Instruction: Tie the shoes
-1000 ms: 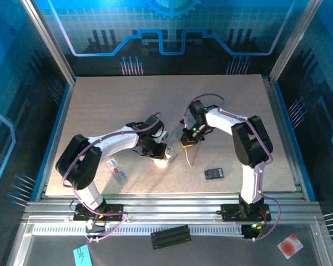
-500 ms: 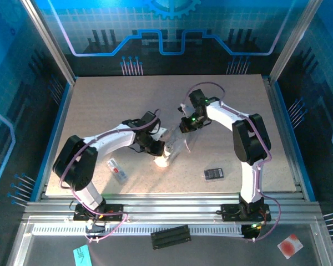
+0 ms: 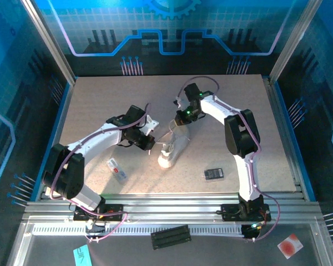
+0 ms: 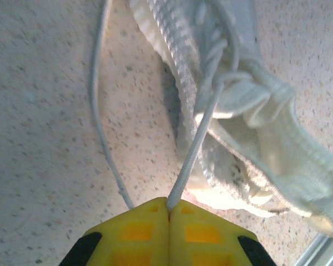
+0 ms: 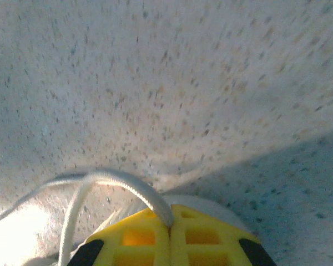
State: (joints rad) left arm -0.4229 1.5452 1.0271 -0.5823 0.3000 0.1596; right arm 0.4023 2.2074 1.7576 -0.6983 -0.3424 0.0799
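Top external view: left fingers [image 4: 155, 221] clamped on one taut lace [image 4: 195, 147], right fingers [image 5: 155, 233] pinched shut on the other lace [image 5: 130, 184], sneaker [image 3: 172, 151] lying on the bench [image 3: 100, 100] between them, first crossing looks cinched, I'd say, bow not yet made.

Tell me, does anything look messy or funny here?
The shoe is untied. The left pincer pinches one taut lace, the right pincer pinches another, and a slack strand hangs from the left pincer beside the shoe.
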